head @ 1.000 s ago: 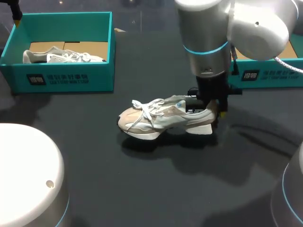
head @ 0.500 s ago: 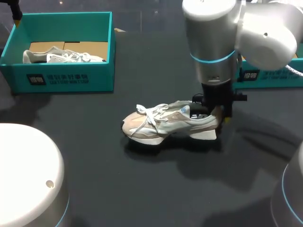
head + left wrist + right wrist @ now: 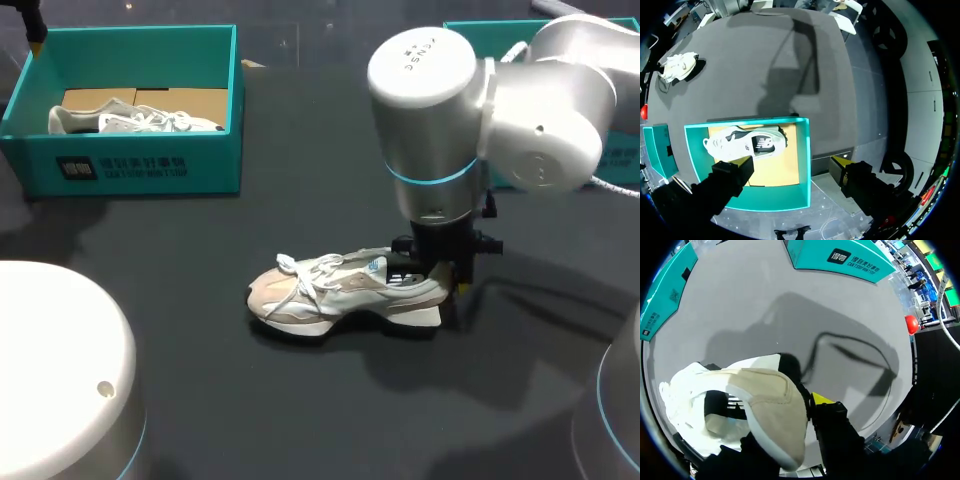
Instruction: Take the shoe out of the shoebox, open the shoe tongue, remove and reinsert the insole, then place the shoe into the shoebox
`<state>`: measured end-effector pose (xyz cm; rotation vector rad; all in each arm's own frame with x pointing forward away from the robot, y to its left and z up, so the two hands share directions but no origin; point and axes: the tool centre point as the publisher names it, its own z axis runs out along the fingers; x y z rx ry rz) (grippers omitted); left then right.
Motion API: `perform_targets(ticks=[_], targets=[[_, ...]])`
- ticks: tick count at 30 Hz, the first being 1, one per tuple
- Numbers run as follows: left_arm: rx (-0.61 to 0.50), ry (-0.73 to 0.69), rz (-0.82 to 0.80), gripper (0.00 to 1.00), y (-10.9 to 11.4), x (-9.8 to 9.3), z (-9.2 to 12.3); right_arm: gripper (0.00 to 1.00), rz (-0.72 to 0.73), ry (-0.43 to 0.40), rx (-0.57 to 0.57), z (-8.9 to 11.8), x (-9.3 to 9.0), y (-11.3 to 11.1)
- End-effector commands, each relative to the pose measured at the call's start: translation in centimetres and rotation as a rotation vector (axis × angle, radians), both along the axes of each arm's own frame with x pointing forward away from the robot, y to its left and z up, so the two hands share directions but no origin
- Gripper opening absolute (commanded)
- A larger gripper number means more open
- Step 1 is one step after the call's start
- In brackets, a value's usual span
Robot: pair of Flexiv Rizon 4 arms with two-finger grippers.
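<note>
The shoe (image 3: 340, 292) is held upright just above the table (image 3: 300, 400), forward and right of the teal shoebox (image 3: 130, 165). The right jaws clamp its heel, one finger inside the collar and one outside. The left jaws hang spread wide above that shoebox, gripping nothing, over a second shoe (image 3: 747, 143) lying inside it.

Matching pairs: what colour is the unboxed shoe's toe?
The shoe has a pinkish-beige toe; head view best.
</note>
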<state>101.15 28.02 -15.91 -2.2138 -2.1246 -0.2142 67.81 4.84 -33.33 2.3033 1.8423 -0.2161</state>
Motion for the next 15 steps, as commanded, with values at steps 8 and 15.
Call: perform_targets(ticks=[8, 15], targets=[[0.001, 0.0, -0.002, 1.0, 0.1, 0.0, 0.0, 0.0, 0.018, 0.0, 0.014, -2.0, -0.2, 0.2], [0.001, 0.0, -0.002, 1.0, 0.1, 0.0, 0.0, 0.0, 0.026, 0.013, 0.03, -3.6, -0.7, 0.5]])
